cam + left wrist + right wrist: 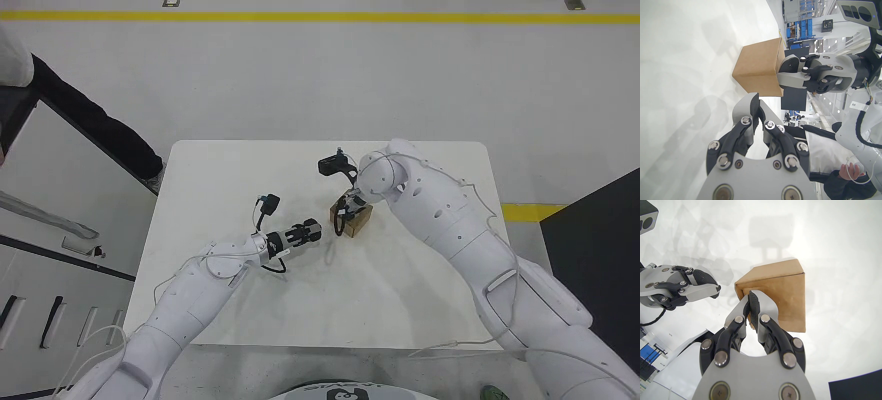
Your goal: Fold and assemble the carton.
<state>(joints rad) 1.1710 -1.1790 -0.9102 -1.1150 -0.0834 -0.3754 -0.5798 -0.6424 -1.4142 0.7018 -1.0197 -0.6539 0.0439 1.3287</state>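
A small brown carton (358, 219) stands erected on the white table (420, 290), its open side facing the right arm. My right gripper (750, 294) is shut on the carton (789, 294), pressing on its top flap with nothing between its pads. From the left wrist view the carton (757, 75) is just ahead, with the right gripper (780, 75) at its open end. My left gripper (757, 98) is shut with nothing in it, its tips close to the carton's near bottom corner without touching. In the top view the left gripper (318, 233) lies just left of the carton.
Bare tabletop surrounds the carton on all sides. The table's far edge (330, 143) runs behind the arms, and its right edge (497, 230) is well away from the carton.
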